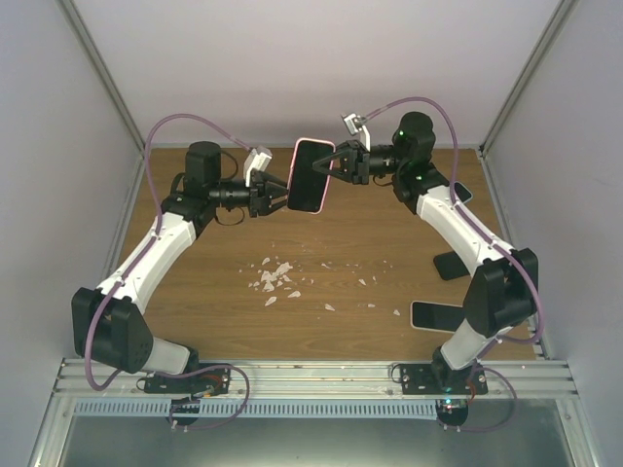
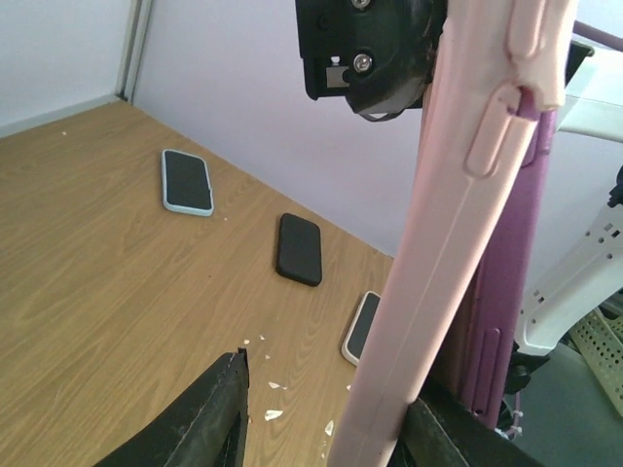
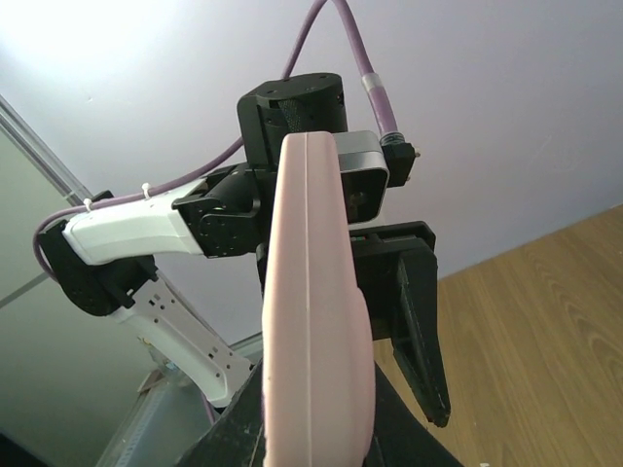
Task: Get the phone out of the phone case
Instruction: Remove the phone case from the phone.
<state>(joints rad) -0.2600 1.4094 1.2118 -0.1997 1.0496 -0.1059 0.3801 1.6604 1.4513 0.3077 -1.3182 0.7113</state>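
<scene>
A pink phone case hangs upright in the air between both arms, dark screen toward the overhead camera. My right gripper is shut on the case's edge; in its wrist view the case rises from between the fingers. My left gripper stands open at the opposite edge. In the left wrist view one finger sits under the case and the other finger is well clear of it. A purple phone shows behind the pink edge, and the case's top corners are still around it.
On the wooden table lie a black case, a white-rimmed phone and another phone by the right arm. White scraps are scattered mid-table. White walls enclose the back and sides.
</scene>
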